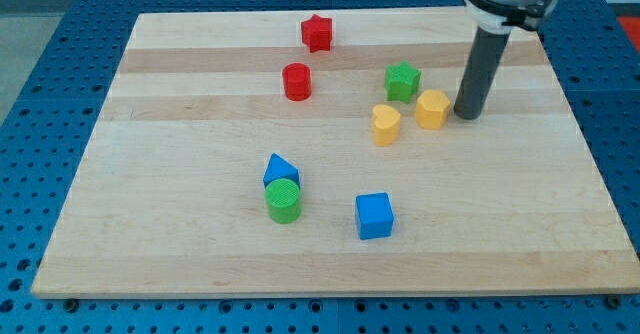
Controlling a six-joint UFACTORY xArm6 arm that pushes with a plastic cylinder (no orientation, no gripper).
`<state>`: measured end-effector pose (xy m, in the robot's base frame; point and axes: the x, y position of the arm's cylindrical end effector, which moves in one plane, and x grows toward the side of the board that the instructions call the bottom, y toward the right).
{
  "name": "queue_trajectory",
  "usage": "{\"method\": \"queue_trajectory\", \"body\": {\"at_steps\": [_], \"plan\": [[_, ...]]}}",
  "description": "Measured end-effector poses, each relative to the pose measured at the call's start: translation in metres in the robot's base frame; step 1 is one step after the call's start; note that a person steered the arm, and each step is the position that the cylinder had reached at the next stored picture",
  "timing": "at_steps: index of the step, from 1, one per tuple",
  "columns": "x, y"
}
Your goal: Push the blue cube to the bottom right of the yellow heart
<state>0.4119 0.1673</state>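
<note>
The blue cube (pixel 374 215) sits low on the wooden board (pixel 150 234), right of centre. The yellow heart (pixel 385 124) lies above it, a good gap away. My tip (pixel 467 115) rests on the board at the upper right, just right of a yellow pentagon (pixel 432 109), close to it or touching it. The tip is far above and to the right of the blue cube.
A green star (pixel 402 81) sits just above the two yellow blocks. A red cylinder (pixel 297 81) and a red star (pixel 317 33) lie at the upper middle. A blue triangle (pixel 280 169) touches a green cylinder (pixel 283 202) left of the cube.
</note>
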Motion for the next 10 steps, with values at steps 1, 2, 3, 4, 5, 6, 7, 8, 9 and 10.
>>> {"method": "queue_trajectory", "body": {"at_steps": [1, 2, 3, 4, 5, 6, 7, 8, 9, 10], "plan": [[0.027, 0.000], [0.056, 0.000], [0.074, 0.000], [0.086, -0.008], [0.098, -0.026], [0.115, -0.043], [0.135, -0.052], [0.151, -0.056], [0.166, -0.065], [0.172, -0.084]]}}
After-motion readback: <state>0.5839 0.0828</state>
